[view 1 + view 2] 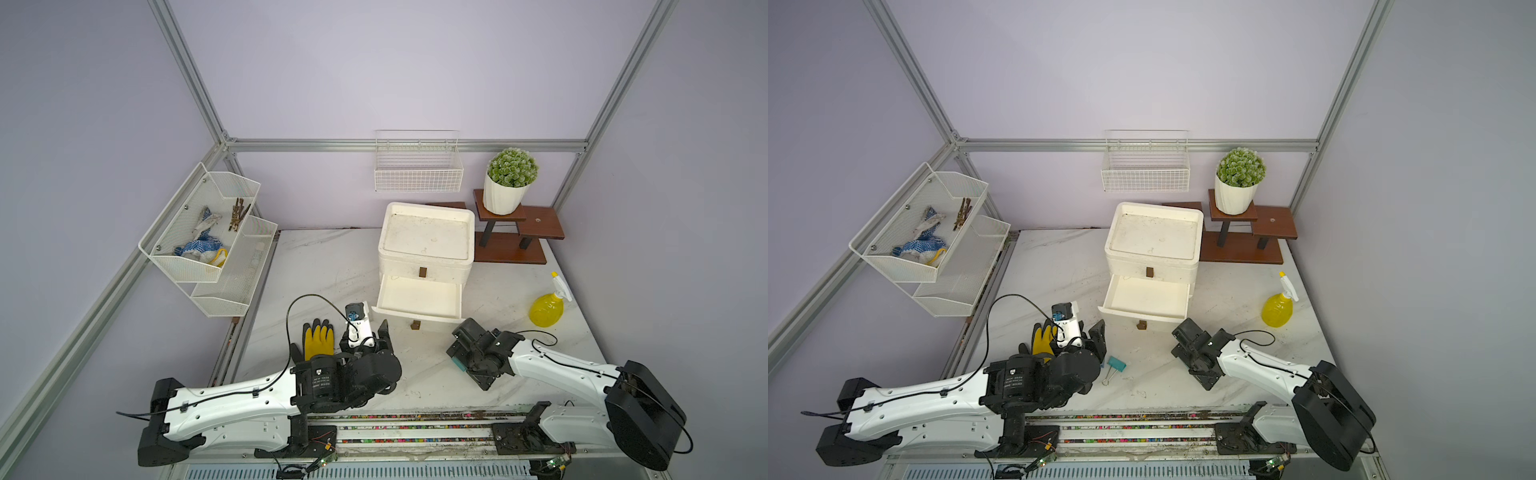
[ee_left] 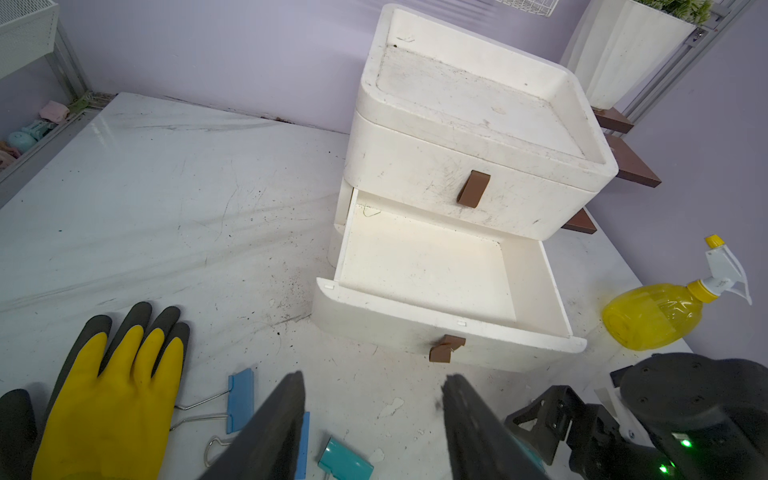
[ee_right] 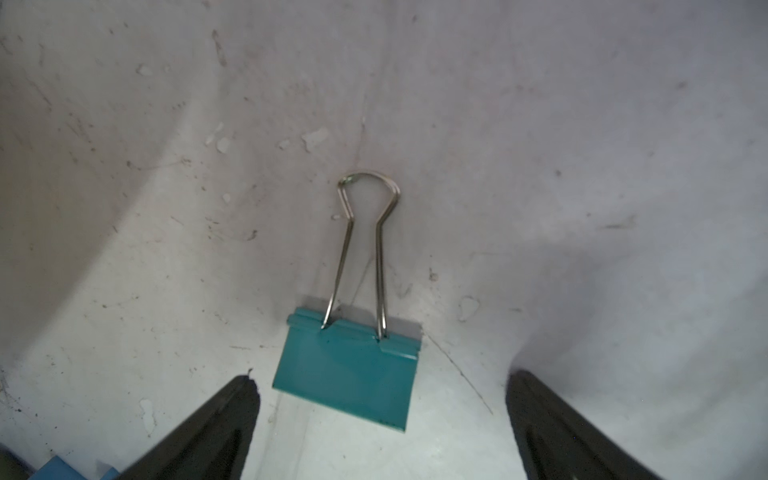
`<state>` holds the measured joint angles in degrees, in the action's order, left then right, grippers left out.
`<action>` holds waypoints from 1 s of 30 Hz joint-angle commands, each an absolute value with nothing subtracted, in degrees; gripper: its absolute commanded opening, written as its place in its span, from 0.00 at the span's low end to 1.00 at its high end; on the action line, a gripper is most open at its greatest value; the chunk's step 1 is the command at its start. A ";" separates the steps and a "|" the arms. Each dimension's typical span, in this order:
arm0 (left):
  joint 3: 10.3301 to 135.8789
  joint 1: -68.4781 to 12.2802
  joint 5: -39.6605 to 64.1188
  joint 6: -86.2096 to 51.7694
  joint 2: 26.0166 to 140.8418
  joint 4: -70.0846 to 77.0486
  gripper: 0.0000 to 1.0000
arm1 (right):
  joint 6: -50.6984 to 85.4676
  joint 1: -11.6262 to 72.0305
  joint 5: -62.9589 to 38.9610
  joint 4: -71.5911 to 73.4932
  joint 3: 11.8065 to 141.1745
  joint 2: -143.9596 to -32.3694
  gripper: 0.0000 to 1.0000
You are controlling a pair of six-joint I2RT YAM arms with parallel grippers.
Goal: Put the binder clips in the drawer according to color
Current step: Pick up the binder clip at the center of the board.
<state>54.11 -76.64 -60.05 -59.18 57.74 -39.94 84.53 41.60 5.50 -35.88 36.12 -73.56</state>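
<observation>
The teal folded-metal binder clip (image 3: 349,370) lies flat on the scuffed white marble-look counter (image 3: 166,249). It sits in the gap between the black jaws of the right gripper (image 3: 382,377) and reaches out past their tips. Those jaws stand wide, one on each side of the clip's body, touching neither edge and holding nothing. The clip's long axis runs outward from the gripper, roughly crosswise to the line between the two tips and slightly skewed. Its teal body is nearest the wrist, and its silver wire loop handle (image 3: 368,199) points away.

In a top view only a sliver of the clip shows beneath that gripper. It lies in front of the white plastic two-drawer cabinet (image 1: 426,249), whose lower drawer (image 1: 415,312) is pulled out.

The left gripper (image 2: 374,376) hangs over the counter with its jaws partly apart and nothing between them. Below it lie a second teal binder clip (image 2: 345,459) and a blue binder clip (image 2: 240,399), beside a yellow-and-black rubber glove (image 2: 112,395).
</observation>
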 commanded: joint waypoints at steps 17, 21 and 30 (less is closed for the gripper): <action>54.06 -76.89 -62.36 -58.97 55.59 -37.28 0.57 | 92.01 45.17 7.03 -44.11 39.73 -84.43 0.88; 54.12 -76.82 -62.21 -58.32 55.89 -36.40 0.57 | 94.02 45.18 8.05 -43.38 37.30 -80.97 0.78; 54.41 -76.84 -61.97 -57.30 56.08 -35.33 0.57 | 90.37 44.79 11.33 -42.32 37.77 -81.71 0.65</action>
<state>54.11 -76.64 -60.51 -58.72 56.55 -36.88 92.07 44.80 10.24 -41.85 38.89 -79.09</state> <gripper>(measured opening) 0.569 0.655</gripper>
